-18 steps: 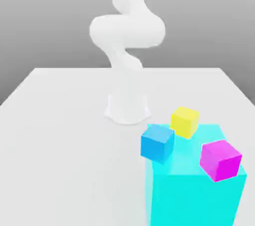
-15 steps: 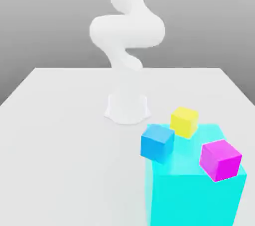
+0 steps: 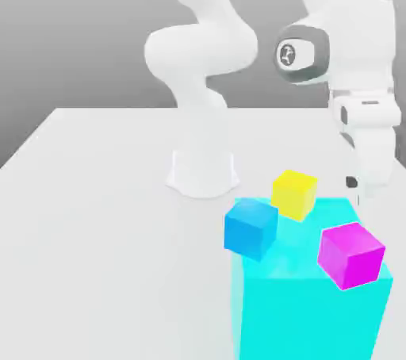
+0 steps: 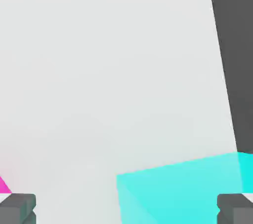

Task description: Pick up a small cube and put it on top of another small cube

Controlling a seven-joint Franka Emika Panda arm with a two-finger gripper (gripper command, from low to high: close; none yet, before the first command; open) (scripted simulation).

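Note:
My gripper hangs from the white arm on the exterior view's right, just above the far right corner of the huge cyan cube. In the hand view the gripper is open, its dark fingertips far apart with nothing between them. A sliver of a pink cube shows beside one fingertip; I cannot tell whether it is the small cube. A yellow cube, a blue cube and a violet-magenta cube sit on top of the cyan cube.
The arm's white base stands on the pale table behind the cubes. The table's edge runs near the cyan cube, with dark floor beyond it.
The arm's forearm and hand have swung into the exterior view and come down on its right side, near the cyan cube. The cubes have not moved.

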